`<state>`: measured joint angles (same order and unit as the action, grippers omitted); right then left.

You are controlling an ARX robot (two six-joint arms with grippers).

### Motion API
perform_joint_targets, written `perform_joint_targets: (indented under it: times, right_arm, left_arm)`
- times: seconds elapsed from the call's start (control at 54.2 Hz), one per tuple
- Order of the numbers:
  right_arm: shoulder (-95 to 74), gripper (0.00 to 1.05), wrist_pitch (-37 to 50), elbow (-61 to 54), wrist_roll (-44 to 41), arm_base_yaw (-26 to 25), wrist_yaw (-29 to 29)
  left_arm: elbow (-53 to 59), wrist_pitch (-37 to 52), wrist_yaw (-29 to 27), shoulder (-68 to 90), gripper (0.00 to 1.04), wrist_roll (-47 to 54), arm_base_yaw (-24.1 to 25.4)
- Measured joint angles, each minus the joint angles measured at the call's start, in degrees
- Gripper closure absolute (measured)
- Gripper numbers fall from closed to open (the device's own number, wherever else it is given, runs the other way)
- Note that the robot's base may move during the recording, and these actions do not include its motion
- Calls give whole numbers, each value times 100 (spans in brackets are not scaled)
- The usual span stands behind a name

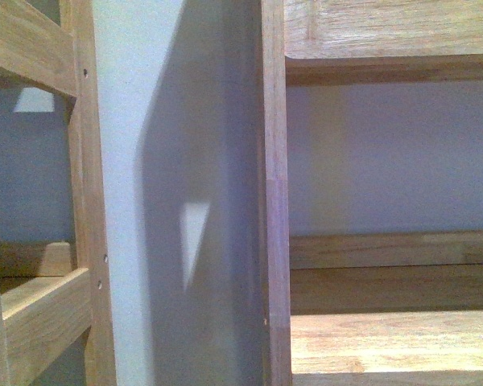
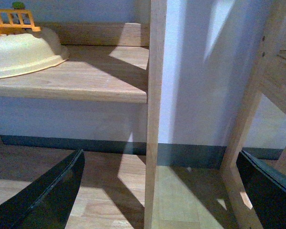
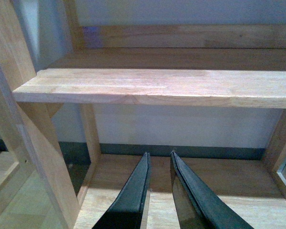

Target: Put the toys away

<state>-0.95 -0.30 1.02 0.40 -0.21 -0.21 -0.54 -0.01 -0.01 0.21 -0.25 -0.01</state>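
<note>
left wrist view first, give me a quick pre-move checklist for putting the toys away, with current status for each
1. Plush toy in sight: not ok, no view shows it.
2. Left gripper open: ok, fingers wide apart, nothing between them.
3. Right gripper free: ok, fingers nearly together, nothing between them.
4. Left path: not ok, a wooden upright post stands straight ahead between the fingers.
5. Shelf ahead of the right gripper: ok, its visible surface is bare.
6. Left shelf: cannot tell, a cream bowl-like object with an orange fence-like piece occupies one end.
</note>
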Motion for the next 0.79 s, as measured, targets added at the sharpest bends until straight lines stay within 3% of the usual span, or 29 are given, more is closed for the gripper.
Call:
perform_joint_targets:
  times: [0.055, 0.148, 0.314, 0.535, 0.794]
  right_arm:
    - [28, 86, 2, -24, -2, 0, 2]
    - [52, 74, 2, -24, -9, 0, 0]
    - [55, 35, 2, -24, -9, 0, 0]
    - [55, 0, 2, -24, 2, 0, 0]
    - [57, 0, 2, -24, -15, 0, 0]
  left_arm:
    - [0, 0, 0, 0, 6, 0, 0]
    - [0, 0, 0, 0, 6, 0, 0]
    - [0, 0, 0, 0, 6, 0, 0]
    - [0, 0, 0, 0, 6, 0, 0]
    - [0, 0, 0, 0, 6, 0, 0]
